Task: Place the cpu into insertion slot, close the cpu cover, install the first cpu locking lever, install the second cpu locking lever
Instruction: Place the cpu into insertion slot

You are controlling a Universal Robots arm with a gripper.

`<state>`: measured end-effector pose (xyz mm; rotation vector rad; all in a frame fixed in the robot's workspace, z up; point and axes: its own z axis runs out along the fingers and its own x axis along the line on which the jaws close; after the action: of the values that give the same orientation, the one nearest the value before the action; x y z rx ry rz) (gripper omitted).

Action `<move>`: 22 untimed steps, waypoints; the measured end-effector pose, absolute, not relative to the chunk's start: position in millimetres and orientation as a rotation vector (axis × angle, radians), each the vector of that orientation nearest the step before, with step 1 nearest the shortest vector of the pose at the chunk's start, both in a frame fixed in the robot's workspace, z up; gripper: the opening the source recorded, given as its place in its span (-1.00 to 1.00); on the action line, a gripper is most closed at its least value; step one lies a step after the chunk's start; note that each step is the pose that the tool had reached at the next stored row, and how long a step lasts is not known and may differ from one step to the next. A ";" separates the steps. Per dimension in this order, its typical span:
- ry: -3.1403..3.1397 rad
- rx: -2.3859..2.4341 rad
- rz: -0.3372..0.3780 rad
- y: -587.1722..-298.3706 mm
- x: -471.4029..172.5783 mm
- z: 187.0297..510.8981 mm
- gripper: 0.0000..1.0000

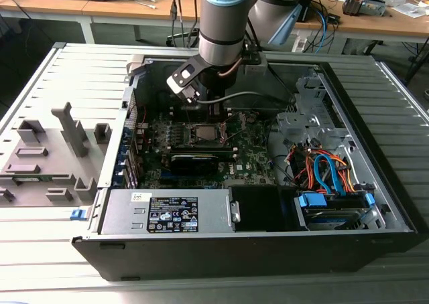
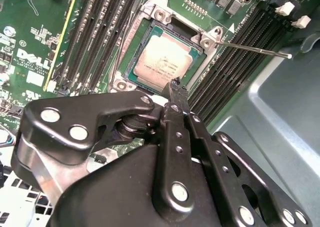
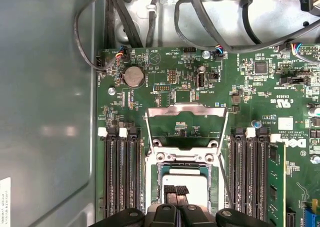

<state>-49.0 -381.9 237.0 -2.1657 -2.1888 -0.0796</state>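
The small square cpu [image 2: 164,61], its dull silver-grey metal top facing up, lies flat in the dark, silver-rimmed insertion slot [image 2: 185,33] on the green motherboard [image 3: 250,87]. My black pincer [image 3: 175,189] hangs right over the chip's near edge, its two fingertips [image 2: 175,84] pressed together with nothing between them; whether they touch the chip I cannot tell. The thin silvery cpu cover [image 3: 186,108], a square frame with a large cut-out middle, stands swung open at the far side of the slot, and the board shows through its opening. A thin silvery metal lever rod [image 2: 255,49] juts from one corner of the slot, across a bank of long black memory slots [image 2: 235,52]. More of these long black slots [image 3: 120,172] flank the socket on both sides. A round silver coin battery [image 3: 134,76] sits on the board beyond the cover. In the exterior view, the board lies inside an open black computer case [image 1: 234,250] resting on a grey ribbed table [image 1: 67,264]. Grey plastic fixtures [image 1: 47,157] stand on the table at the exterior view's left.
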 end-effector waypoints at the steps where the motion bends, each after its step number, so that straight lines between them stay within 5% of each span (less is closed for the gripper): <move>1: -2.189 -2.166 -0.079 -382.0 -49.0 237.8 -0.79; 22: -2.189 -2.166 -0.079 -382.3 -49.0 242.0 -0.79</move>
<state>-49.0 -382.3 242.0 -2.1658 -2.1889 -0.0795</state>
